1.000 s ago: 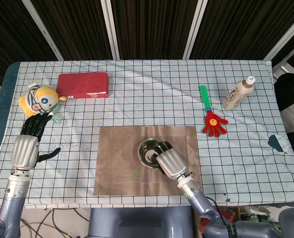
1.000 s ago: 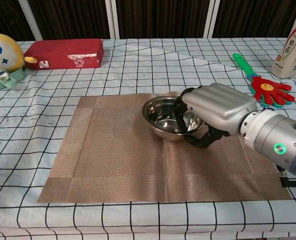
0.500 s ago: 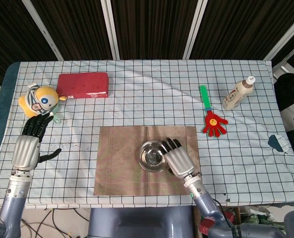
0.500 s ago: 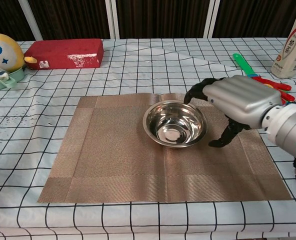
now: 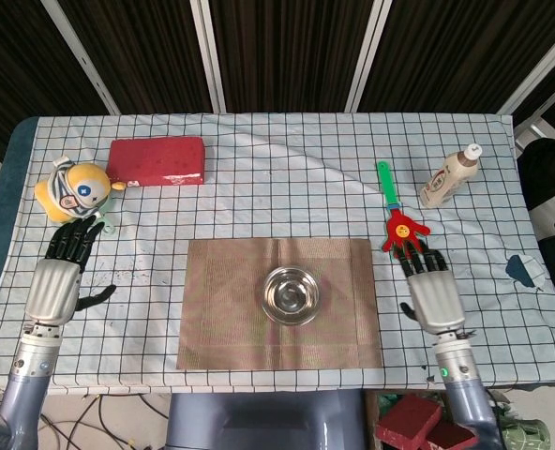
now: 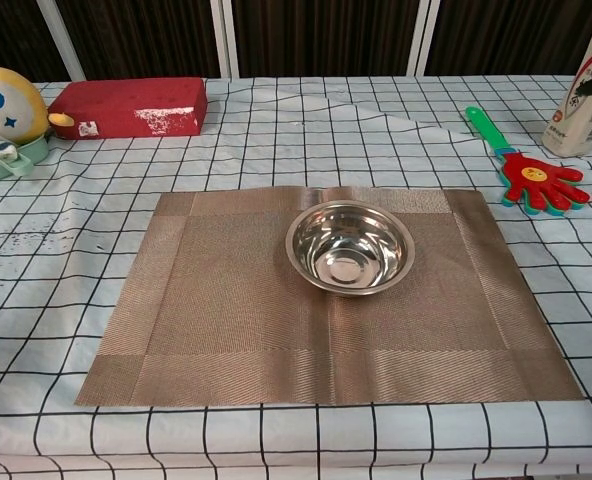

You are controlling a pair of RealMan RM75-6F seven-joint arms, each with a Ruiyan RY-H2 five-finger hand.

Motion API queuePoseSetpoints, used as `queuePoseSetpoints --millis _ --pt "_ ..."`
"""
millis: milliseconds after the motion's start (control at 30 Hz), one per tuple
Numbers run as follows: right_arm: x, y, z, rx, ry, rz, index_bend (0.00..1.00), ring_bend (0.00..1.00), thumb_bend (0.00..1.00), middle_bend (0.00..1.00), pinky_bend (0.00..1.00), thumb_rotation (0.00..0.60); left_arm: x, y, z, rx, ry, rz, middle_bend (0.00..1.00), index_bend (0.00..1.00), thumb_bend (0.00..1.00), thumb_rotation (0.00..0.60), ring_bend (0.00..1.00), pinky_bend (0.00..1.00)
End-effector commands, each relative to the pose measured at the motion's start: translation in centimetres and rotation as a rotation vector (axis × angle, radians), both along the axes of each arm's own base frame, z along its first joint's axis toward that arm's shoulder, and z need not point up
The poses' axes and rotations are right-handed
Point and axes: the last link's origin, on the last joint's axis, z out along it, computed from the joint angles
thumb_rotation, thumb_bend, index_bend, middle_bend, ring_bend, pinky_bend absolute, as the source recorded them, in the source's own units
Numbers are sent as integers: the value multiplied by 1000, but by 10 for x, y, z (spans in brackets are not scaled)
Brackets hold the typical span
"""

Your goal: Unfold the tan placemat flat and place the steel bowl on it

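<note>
The tan placemat (image 5: 231,319) (image 6: 216,300) lies spread flat near the table's front edge. The steel bowl (image 5: 292,294) (image 6: 350,246) stands upright on it, a little right of its middle. My right hand (image 5: 431,291) hovers to the right of the mat with its fingers apart and nothing in it, apart from the bowl. My left hand (image 5: 58,279) is at the table's left side, fingers spread, holding nothing. Only a fingertip of my right hand shows in the chest view.
A red block (image 5: 157,160) (image 6: 129,106) and a yellow doll (image 5: 74,187) (image 6: 6,108) sit at the back left. A red hand-shaped clapper with a green handle (image 5: 398,220) (image 6: 531,172) and a bottle (image 5: 450,175) (image 6: 582,90) lie at the right.
My right hand has let go of the bowl and drawn away to the right, off the mat. The bowl stays on the placemat. The left hand has barely moved.
</note>
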Motion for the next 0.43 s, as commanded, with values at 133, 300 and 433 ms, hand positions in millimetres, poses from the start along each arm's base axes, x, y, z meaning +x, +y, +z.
queuePoseSetpoints --millis 133,300,433 --pt "-43 17 59 -158 -47 -103 0 25 54 0 175 600 -2 -4 -1 -1 71 9 0 0 25 600 0 0" --pt "-70 33 79 -193 -85 -163 0 15 42 0 175 600 -1 -9 1 18 135 31 0 0 22 600 0 0" --pt "-86 40 86 -239 -130 -169 0 15 41 0 175 600 -19 -19 8 43 233 107 0 0 22 600 0 0"
